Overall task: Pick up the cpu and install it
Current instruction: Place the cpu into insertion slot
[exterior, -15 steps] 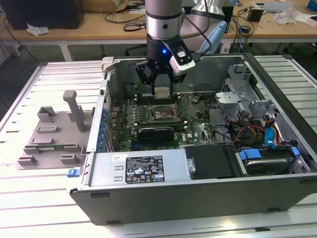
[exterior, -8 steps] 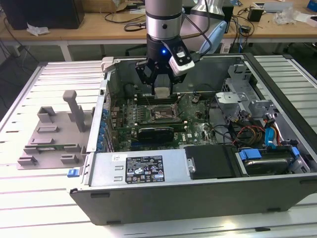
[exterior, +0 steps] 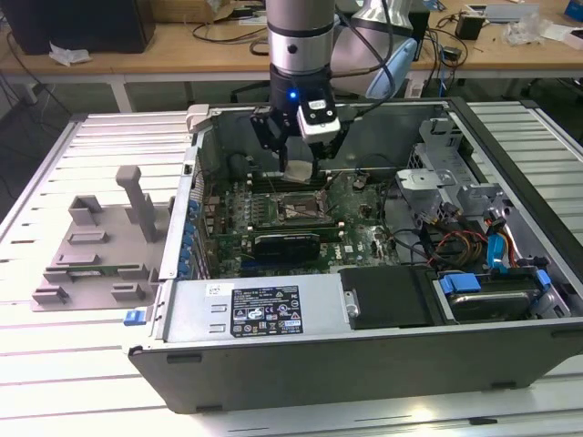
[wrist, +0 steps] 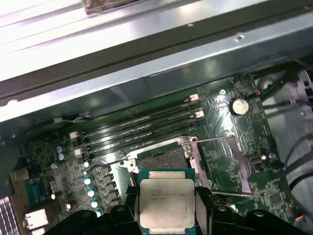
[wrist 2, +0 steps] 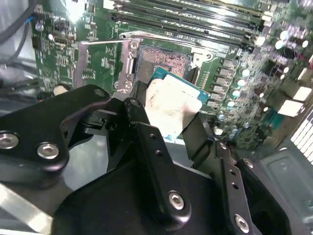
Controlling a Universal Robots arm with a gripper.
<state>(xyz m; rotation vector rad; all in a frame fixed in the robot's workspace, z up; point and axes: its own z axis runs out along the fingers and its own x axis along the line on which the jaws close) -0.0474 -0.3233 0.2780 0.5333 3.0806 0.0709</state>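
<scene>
1 of 2 steps looks done: the black 2-fingered gripper (wrist 2: pixel 168 115) is clamped on the flat square silver-topped cpu (wrist: pixel 167 203), held in the air just above the open socket (wrist: pixel 165 159) of the green motherboard (wrist: pixel 230 127). Seating is left. Long black memory slots (wrist: pixel 142 128) lie just beside the socket, with the grey metal case wall (wrist: pixel 146 73) beyond.

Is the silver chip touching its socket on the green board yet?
Apart. In the exterior view the chip hangs in the gripper, clearly above the open socket.
</scene>
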